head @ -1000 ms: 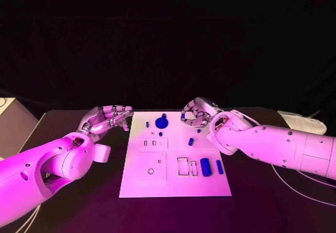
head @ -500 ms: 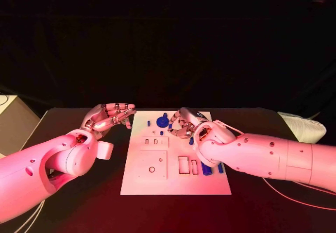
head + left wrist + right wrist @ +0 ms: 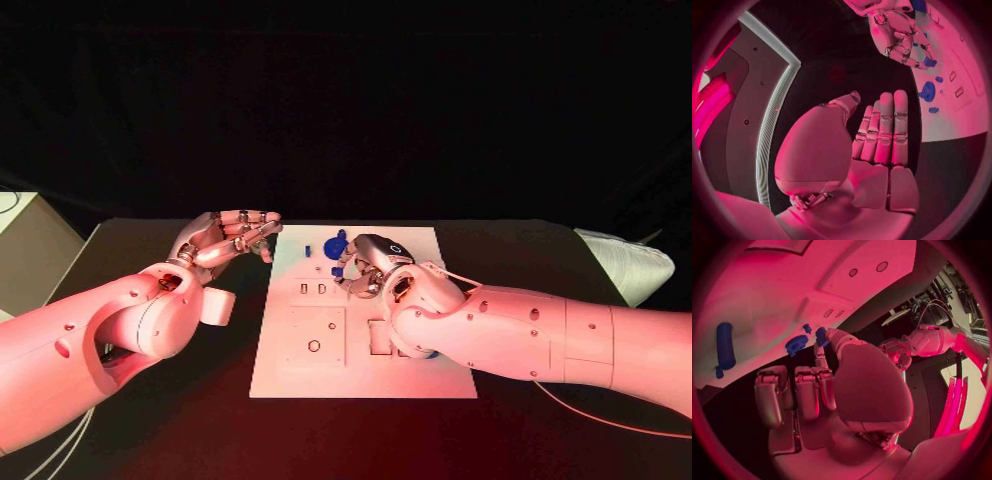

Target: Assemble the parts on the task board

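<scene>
Over the board (image 3: pixel 289 380), the right hand (image 3: pixel 371 265) pinches a small blue part (image 3: pixel 340 271); a loose pinch could drop it. The left hand (image 3: pixel 224 240) hovers beside, fingers apart, holding nothing

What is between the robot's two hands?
In the head view, between the left hand and right hand lies the white task board's left part, with a small blue peg and the blue knob on it.
</scene>
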{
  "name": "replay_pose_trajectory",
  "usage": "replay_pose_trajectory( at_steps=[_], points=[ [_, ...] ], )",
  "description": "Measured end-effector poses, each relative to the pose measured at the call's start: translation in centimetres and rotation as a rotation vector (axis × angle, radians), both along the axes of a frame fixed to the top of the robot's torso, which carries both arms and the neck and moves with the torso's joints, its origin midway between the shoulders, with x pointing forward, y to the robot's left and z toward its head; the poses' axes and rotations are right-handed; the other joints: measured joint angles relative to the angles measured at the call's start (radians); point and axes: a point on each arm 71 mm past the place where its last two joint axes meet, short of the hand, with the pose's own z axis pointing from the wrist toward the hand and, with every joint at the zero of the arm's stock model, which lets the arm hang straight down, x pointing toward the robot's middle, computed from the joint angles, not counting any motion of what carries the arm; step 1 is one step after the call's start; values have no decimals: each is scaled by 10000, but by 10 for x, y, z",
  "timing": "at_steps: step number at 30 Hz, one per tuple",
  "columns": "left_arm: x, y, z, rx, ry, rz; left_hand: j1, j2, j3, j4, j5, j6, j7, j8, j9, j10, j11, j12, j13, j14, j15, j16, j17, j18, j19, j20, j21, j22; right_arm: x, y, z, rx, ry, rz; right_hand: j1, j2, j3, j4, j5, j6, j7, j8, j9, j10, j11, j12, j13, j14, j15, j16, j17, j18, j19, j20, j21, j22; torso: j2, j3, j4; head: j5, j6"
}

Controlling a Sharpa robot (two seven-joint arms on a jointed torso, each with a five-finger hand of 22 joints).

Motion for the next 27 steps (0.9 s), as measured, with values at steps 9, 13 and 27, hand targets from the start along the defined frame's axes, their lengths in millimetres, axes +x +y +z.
replay_pose_trajectory(
  at_steps=[9, 13, 27],
  points=[
    [1, -2, 0, 10, 8, -28, 0, 0, 0, 0, 0, 0, 0, 0, -1, 0, 0, 0, 0, -37, -35, 0, 0, 1, 0, 0, 0, 0, -2, 7, -4, -160, 2, -96, 0, -1, -2, -1, 48, -1, -4, 1, 6, 0, 0, 0, -1, 0, 1, 0, -1, 0, 0, 0, 0, -1, 2, -1, -23, -12, -57],
    [1, -3, -1, 11, 10, -35, 0, 0, 0, 0, 0, 0, 0, 0, -1, 0, 0, 0, 0, -38, -35, 0, 1, 0, 0, 0, 0, -1, -2, 8, -6, -230, 5, -154, 1, -1, -3, -1, 48, -14, -18, 0, 48, 0, 1, 0, -1, 0, 0, 0, -1, 0, 0, 0, 0, -1, 6, -12, -29, -32, -76],
    [1, -2, -1, 35, 11, -26, 0, 0, 0, 0, 0, 0, 0, 0, -2, 0, 0, 0, -1, -37, -35, 0, 2, 0, 0, 0, 0, -1, -6, 15, -18, -392, -19, -122, -66, -69, -4, -2, 89, -9, -27, 48, 207, 38, -36, 0, -3, 0, 1, 0, -3, 0, 0, 1, -1, -3, 3, -32, 47, 27, -159]
  ],
)
